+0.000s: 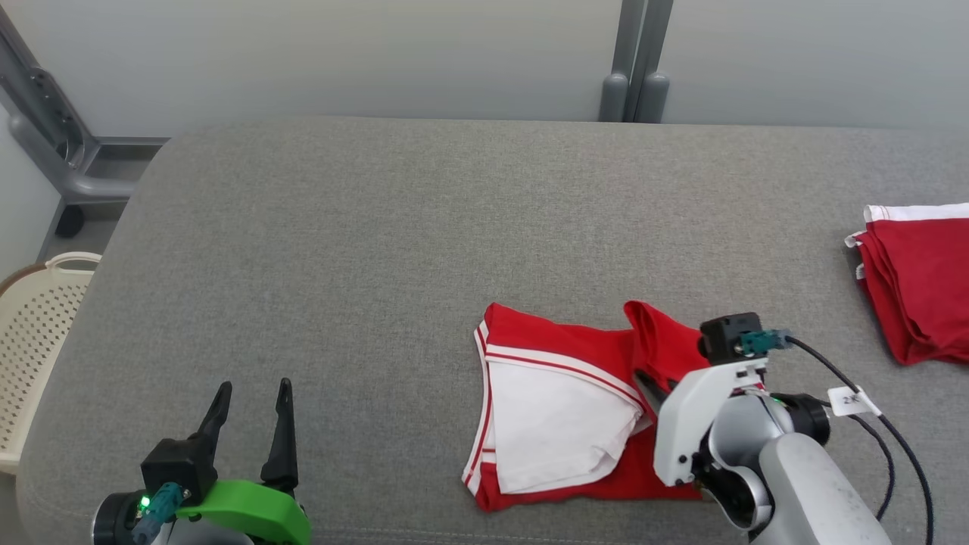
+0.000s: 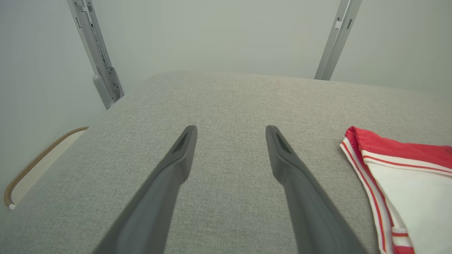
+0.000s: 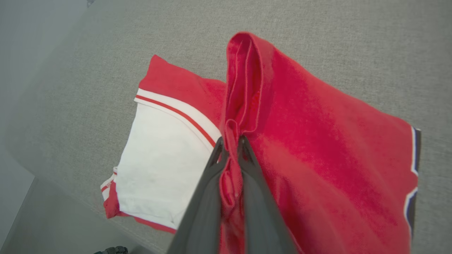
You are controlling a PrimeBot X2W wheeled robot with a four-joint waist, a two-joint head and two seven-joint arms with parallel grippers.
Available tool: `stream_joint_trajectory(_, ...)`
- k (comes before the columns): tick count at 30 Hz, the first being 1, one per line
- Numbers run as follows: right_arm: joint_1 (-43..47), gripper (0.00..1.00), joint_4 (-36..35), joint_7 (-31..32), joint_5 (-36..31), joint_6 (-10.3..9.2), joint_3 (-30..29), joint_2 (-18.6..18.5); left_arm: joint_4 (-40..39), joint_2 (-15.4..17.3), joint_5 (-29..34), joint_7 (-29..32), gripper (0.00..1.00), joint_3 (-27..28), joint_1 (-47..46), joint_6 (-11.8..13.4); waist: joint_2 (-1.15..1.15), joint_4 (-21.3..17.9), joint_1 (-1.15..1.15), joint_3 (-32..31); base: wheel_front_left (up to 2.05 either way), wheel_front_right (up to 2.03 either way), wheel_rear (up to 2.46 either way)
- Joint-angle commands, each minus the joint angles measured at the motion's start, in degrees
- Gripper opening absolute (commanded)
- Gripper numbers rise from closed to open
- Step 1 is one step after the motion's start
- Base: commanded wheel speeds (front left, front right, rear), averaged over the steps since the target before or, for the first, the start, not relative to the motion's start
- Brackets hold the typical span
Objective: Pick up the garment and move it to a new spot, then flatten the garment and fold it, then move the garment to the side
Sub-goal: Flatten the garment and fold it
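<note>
The garment (image 1: 560, 401) is red with a white panel and red-and-white trim, lying near the front of the grey cushioned surface (image 1: 363, 250), partly folded. My right gripper (image 3: 231, 141) is shut on a bunched red fold of the garment (image 3: 317, 148), lifting that part off the surface. In the head view the right gripper (image 1: 651, 382) sits at the garment's right side, mostly hidden behind its wrist. My left gripper (image 1: 253, 397) stands open at the front left, empty, well to the left of the garment (image 2: 406, 183). Its fingers (image 2: 183, 148) hover over bare grey fabric.
A second red garment (image 1: 920, 280) lies folded at the right edge of the surface. A cream perforated basket (image 1: 38, 333) stands on the floor beyond the left edge. Grey metal posts (image 1: 636, 68) rise behind the surface. A cable (image 1: 870, 401) trails from the right wrist.
</note>
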Motion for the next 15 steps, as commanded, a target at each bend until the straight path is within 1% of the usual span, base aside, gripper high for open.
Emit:
stream_joint_trajectory(1,-1.8,0.00,1.0,-0.6,1.0,-0.02,1.9,-0.2,0.2,0.1,0.0,0.0,1.00,-0.1,-1.0,-0.4,0.00,0.4,0.00,0.3,0.00,0.00,0.00)
stream_joint_trajectory(2,-3.6,0.00,2.7,-1.0,2.2,-0.02,4.7,-0.2,0.4,-0.1,0.1,0.0,1.00,-0.4,-1.5,-0.5,0.00,0.9,0.00,0.4,0.00,0.00,0.00)
stream_joint_trajectory(6,-6.9,0.00,6.1,-1.9,3.8,-0.02,9.0,-0.2,0.9,-0.3,0.2,0.0,1.00,-0.8,-2.1,-0.8,0.00,1.9,0.00,0.6,0.00,0.00,0.00)
stream_joint_trajectory(15,-11.8,0.00,12.3,-3.7,6.6,-0.02,14.6,-0.2,1.8,-0.8,0.2,-0.1,1.00,-1.2,-2.8,-1.3,0.00,3.8,0.00,1.2,0.00,0.00,0.00)
